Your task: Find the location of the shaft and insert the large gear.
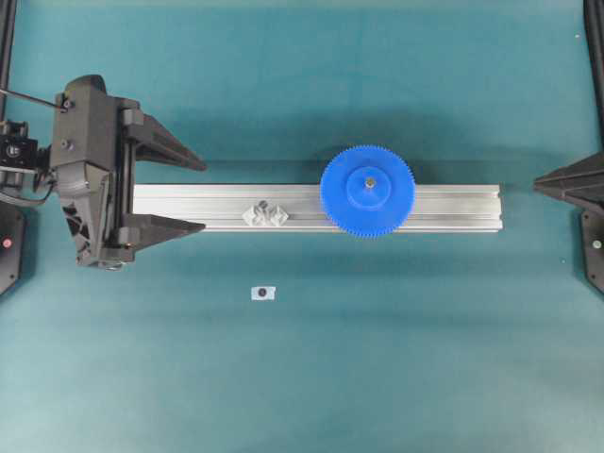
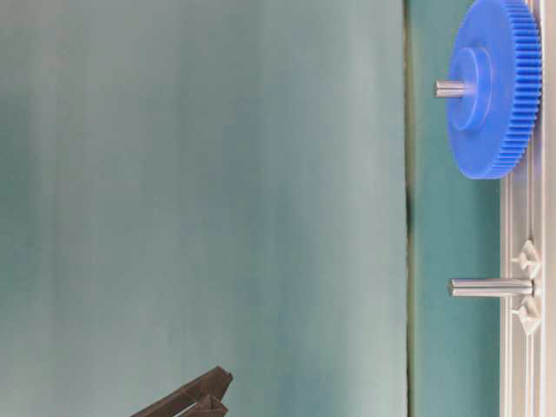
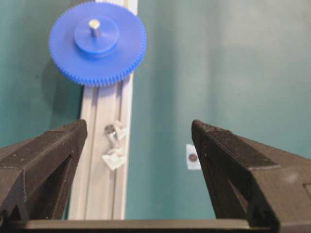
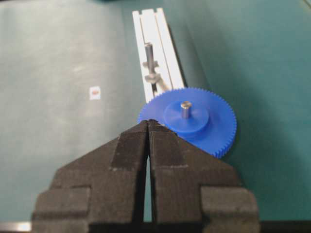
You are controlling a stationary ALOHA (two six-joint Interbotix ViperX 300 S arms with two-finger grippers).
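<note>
I am looking at the large gear (image 1: 366, 190) sitting flat on the aluminium rail (image 1: 444, 209), with the shaft (image 4: 185, 108) poking up through the hole in its raised hub, so I am judging the insertion as essentially done. The gear is lying level and its teeth are overhanging both long edges of the rail, which tells me it is resting on the rail's top face rather than hanging on the pin. Further along the rail from the gear, towards my left arm, a second upright pin (image 2: 488, 287) is standing bare on a clear faceted bracket (image 1: 265, 215), left unused. Off the rail on the green mat, near that bracket, a tiny white tag with a dark dot (image 1: 262, 293) is lying by itself. The left gripper (image 1: 193, 195) is hovering at the rail's end farthest from the gear, its jaws spread wide and straddling the rail, holding nothing. The right gripper (image 4: 148, 124) is waiting beyond the rail's other end, well clear of the gear, its fingers pressed together and empty, so both hands are standing clear of the seated part.
</note>
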